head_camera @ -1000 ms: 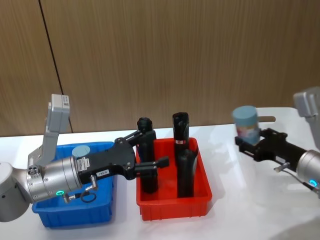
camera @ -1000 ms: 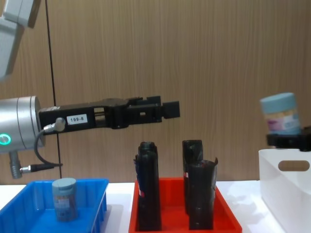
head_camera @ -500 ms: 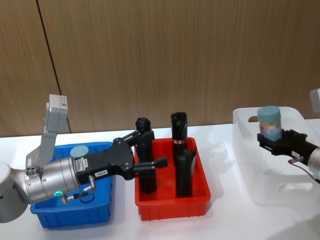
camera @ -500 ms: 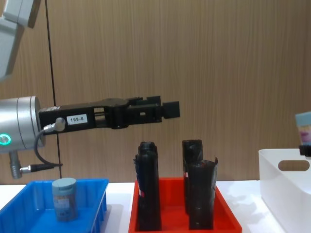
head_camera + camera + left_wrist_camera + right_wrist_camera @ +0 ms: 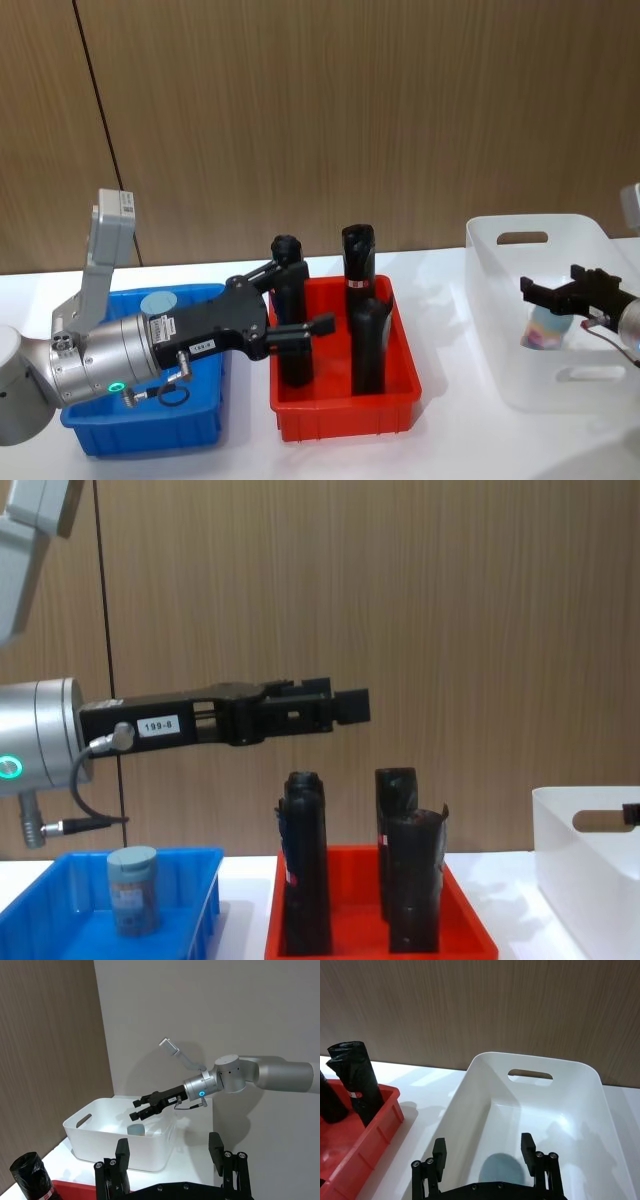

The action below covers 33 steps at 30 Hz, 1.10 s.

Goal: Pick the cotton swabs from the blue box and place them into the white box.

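One cotton swab tub (image 5: 547,326) sits in the white box (image 5: 487,290), three o'clock; another tub (image 5: 132,890) stands upright in the blue box (image 5: 150,428), nine.

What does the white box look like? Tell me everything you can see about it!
The white box is a deep bin of milky, slightly see-through plastic with rounded corners and an oval handle slot near its rim. It stands upright on the white table, to the right of the red tray and not touching it. One cotton swabs tub sits inside, and the right gripper hangs open over it.
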Motion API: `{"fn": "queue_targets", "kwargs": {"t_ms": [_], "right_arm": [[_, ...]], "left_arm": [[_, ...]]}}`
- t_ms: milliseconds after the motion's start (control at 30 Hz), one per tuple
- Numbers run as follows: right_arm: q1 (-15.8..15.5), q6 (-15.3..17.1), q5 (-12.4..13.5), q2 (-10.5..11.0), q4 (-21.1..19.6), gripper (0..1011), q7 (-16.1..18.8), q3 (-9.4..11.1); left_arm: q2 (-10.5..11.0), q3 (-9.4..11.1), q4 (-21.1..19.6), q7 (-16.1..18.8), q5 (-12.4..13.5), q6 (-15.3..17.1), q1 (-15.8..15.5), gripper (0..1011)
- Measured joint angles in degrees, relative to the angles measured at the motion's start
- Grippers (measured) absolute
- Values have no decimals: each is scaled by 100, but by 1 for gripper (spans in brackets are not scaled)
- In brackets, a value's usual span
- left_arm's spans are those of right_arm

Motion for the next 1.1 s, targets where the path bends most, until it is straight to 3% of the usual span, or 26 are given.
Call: {"fn": "queue_targets", "kwargs": {"t_ms": [167, 733, 1000, 1100], "right_arm": [[21, -4, -9, -14, 27, 1001, -1, -13], [-17, -25, -32, -25, -97, 1001, -9, -37], [-262, -192, -53, -46, -399, 1001, -115, -58], [-427, -304, -84, -60, -600, 1001, -183, -70]], "left_arm": [[0, 0, 0, 0, 0, 0, 0, 1000], [0, 0, -6, 25, 6, 0, 7, 1000], [-4, 34, -122, 356, 110, -3, 89, 999], [-8, 64, -223, 632, 210, -9, 164, 1000]]}}
